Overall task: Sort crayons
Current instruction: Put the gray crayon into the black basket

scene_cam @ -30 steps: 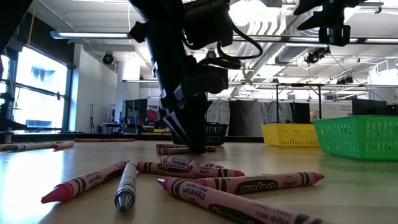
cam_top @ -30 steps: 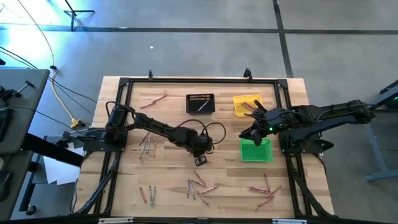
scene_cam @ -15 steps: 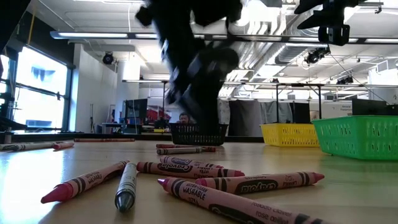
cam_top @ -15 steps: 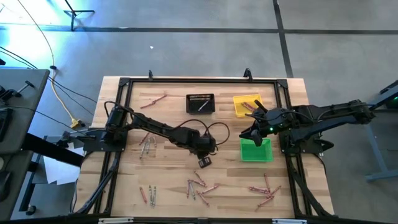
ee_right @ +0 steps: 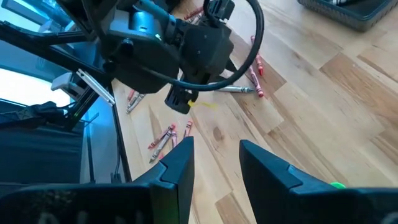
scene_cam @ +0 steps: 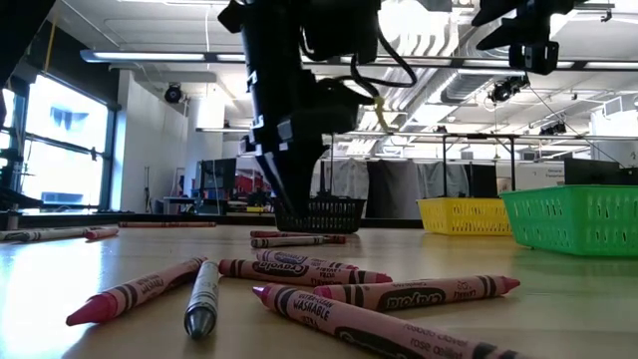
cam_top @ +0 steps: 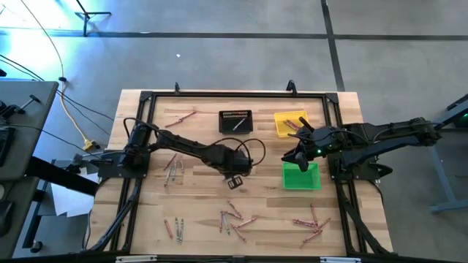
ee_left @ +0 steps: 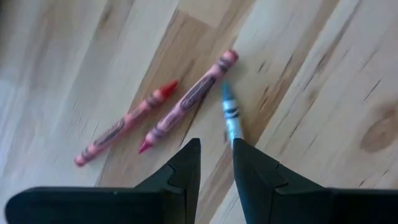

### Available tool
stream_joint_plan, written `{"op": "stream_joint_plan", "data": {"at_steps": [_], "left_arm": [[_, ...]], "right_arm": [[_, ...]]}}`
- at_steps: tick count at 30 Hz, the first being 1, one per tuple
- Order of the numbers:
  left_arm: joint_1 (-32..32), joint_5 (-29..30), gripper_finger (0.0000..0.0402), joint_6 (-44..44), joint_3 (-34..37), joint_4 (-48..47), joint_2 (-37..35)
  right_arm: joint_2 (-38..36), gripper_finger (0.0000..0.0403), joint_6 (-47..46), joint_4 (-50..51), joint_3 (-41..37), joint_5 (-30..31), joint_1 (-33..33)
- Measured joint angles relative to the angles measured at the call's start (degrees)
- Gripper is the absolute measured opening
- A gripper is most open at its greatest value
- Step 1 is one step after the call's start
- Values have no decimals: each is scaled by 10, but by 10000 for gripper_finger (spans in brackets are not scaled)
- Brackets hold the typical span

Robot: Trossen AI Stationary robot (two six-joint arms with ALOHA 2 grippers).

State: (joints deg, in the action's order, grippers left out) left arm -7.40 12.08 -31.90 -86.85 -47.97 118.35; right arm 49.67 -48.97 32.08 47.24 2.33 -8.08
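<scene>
My left gripper (cam_top: 234, 182) hangs open over the table's middle, fingers pointing down, just above the wood (scene_cam: 294, 214). In the left wrist view (ee_left: 216, 146), two reddish-pink crayons (ee_left: 186, 102) and a grey-blue crayon (ee_left: 230, 115) lie flat on the wood beyond its tips. The grey-blue one's near end is hidden behind one fingertip, and nothing shows between the fingers. My right gripper (cam_top: 292, 157) hangs open and empty over the green bin's (cam_top: 301, 176) far left corner (ee_right: 216, 149).
A black bin (cam_top: 235, 121) and a yellow bin (cam_top: 290, 123) stand at the far side. Loose crayon clusters lie near the front edge (cam_top: 232, 218), front right (cam_top: 311, 223), front left (cam_top: 175, 229), under the left arm (cam_top: 173, 168) and far left (cam_top: 181, 117).
My left gripper was down at the table a second ago. It has risen off the wood and shifted a little toward the far edge. The crayons behind it in the low view lie where they were.
</scene>
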Motion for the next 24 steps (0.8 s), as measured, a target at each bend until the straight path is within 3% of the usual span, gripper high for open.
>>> {"op": "stream_joint_plan", "data": {"at_steps": [8, 24], "left_arm": [[-5, -35, 80, -24, 0, 5, 11], [-6, -26, 80, -36, 0, 16, 14]], "right_arm": [[-8, 114, 14, 3, 0, 0, 16], [-10, 114, 26, 16, 0, -58, 54]]}}
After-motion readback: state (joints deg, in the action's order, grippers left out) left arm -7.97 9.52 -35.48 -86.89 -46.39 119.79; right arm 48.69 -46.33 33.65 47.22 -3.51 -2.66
